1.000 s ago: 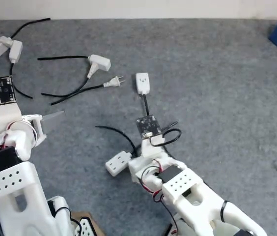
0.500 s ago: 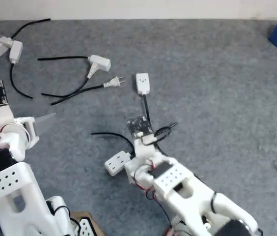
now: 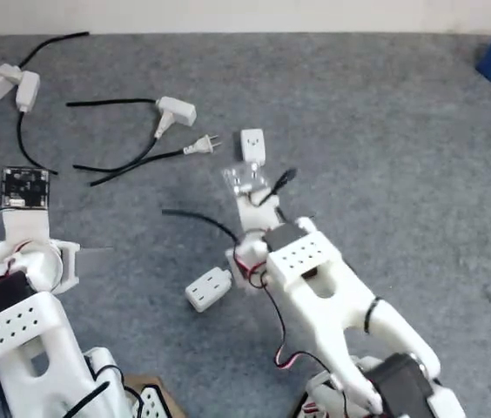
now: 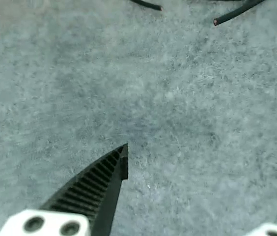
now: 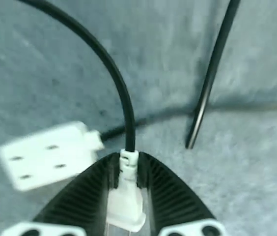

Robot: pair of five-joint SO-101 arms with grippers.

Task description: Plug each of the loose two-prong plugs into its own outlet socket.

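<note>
One white plug (image 5: pixel 127 196) grasped in my right hand (image 5: pixel 127 164), outlet socket (image 5: pixel 47 155) near its left, my left hand (image 3: pixel 78 254) released over the desk (image 3: pixel 402 131).

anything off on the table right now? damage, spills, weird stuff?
Nothing spilled or broken. One oddity: the black cords are short cut-off stubs; a cut end lies bare on the mat. The right gripper is shut on a plug, with an outlet close by.
</note>
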